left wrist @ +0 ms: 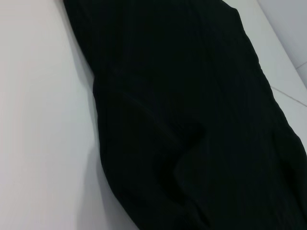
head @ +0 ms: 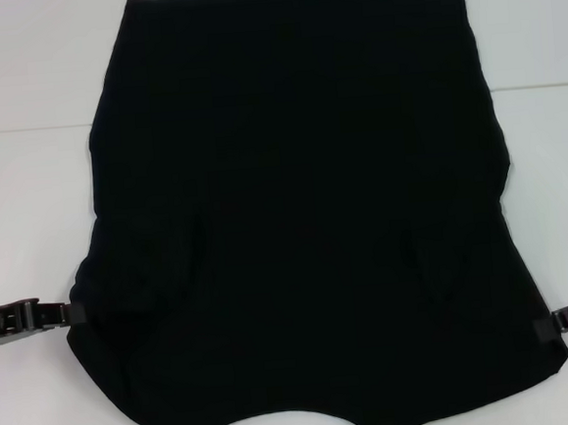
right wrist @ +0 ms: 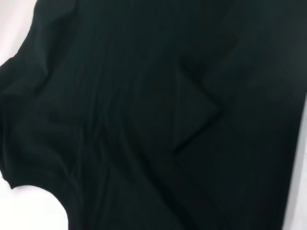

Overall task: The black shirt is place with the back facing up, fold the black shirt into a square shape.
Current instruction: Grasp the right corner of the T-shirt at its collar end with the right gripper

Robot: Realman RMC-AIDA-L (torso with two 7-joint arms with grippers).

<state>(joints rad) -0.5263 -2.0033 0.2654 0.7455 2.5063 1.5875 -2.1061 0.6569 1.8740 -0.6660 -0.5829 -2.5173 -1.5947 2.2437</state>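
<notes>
Black shirt spread across a white surface, one gripper at each side edge.

The surface [head: 27,193] carried the black shirt [head: 304,211], lying flat with its curved neckline nearest the robot. The left gripper [head: 68,313] and right gripper [head: 544,328] each touched a shirt edge; whether either had closed on fabric could not be told.

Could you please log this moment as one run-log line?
black shirt: flat on white table, neckline nearest robot | left gripper: at shirt's left edge | right gripper: at shirt's right edge | fold: sleeves in
</notes>
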